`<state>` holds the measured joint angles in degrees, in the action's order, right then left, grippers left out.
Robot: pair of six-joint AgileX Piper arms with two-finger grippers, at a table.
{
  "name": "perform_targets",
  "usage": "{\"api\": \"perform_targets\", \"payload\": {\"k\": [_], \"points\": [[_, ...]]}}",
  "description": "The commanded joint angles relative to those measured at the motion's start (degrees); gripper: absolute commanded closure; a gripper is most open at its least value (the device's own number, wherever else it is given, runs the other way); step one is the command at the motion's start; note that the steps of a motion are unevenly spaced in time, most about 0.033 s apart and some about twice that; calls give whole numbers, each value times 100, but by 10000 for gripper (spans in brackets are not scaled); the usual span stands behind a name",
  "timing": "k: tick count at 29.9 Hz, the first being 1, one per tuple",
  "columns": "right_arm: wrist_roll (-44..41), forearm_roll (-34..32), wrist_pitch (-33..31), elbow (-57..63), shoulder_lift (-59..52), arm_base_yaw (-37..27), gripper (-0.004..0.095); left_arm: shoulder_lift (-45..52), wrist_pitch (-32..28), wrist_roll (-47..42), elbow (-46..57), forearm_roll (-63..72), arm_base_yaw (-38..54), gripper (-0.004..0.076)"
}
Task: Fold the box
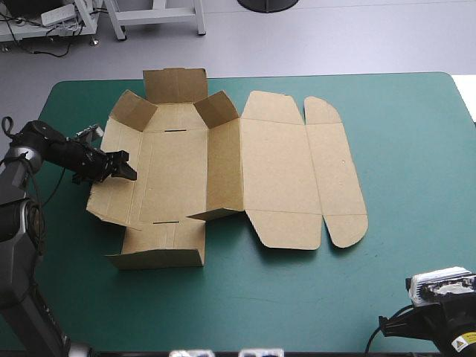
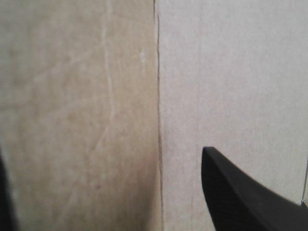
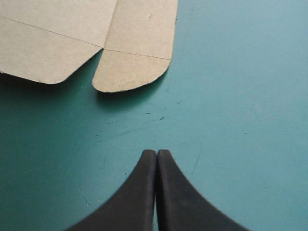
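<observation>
The table carries a teal-green cover (image 1: pixel 401 282) with rounded far corners, and its far edge runs near the top of the high view. Beyond it lies a smooth grey floor (image 1: pixel 335 37). At the far left, dark cables (image 1: pixel 37 41) trail over the floor beside a white slatted object (image 1: pixel 58 13). White metal frame legs (image 1: pixel 156 18) stand next to them, and a dark round base (image 1: pixel 268 4) shows farther right. The light is even and shadows are soft. Up close, the cover bears fine scratches.

free: teal-green cover (image 1: pixel 416 186) right of box (image 1: pixel 279 178) | blocked: raised walls (image 1: pixel 223 163) on box's left half
</observation>
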<state>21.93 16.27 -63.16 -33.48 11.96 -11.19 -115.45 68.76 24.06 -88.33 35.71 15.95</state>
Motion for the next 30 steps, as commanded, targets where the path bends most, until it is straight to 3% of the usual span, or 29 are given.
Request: {"api": "perform_targets", "payload": {"k": [1,8,15,18,23,30], "points": [[48,100,321,-155,121,7,928,544,531,-221,-9,-139,-139,308],[88,100,329,-155,121,7,928,1053,519,-219,625,-493,-132,308],[115,152,332,-155,121,7,928,944,519,7,886,-203,-132,328],[115,227,332,-155,121,7,928,925,510,139,886,-203,-132,418],[115,359,323,-155,121,7,928,925,315,167,818,-109,-132,716],[115,359,117,-155,121,7,928,925,346,824,456,388,-132,724]]}}
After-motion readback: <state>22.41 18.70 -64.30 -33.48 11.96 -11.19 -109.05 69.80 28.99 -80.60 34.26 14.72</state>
